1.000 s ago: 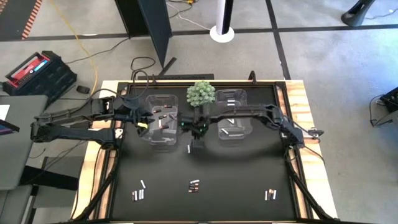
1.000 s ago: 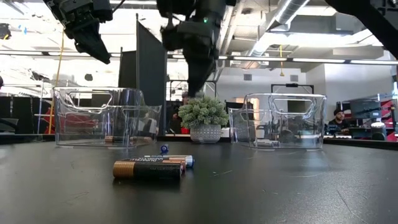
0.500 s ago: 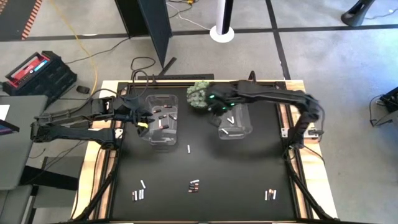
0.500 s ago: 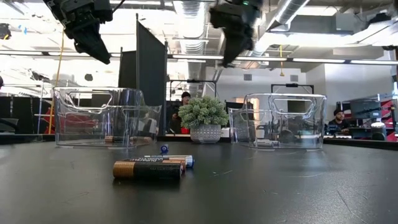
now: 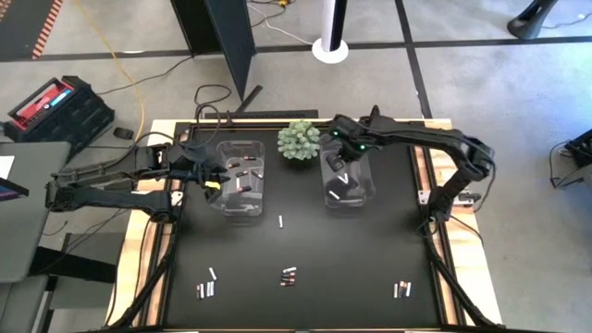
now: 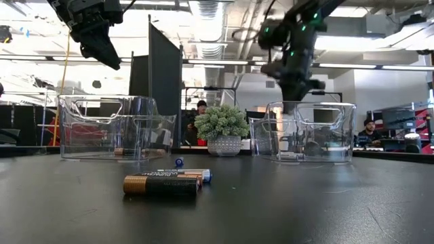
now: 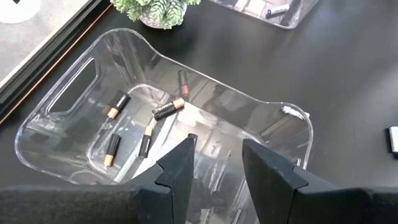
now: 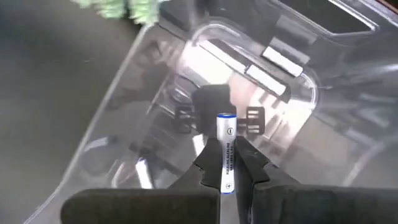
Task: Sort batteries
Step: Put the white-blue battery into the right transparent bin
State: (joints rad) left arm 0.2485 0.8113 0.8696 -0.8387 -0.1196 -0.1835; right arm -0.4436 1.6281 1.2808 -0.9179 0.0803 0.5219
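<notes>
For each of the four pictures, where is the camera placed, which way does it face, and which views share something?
High view: above, facing straight down on the black table; both arms show.
Low view: at tabletop height, facing level across; the left hand and the right hand hang from above.
Left wrist view: looks past the open left hand into the left clear bin.
Right wrist view: looks past the right hand, shut on a silver battery, over the right clear bin.
Shared: the green plant shows in high, low and left wrist views.
</notes>
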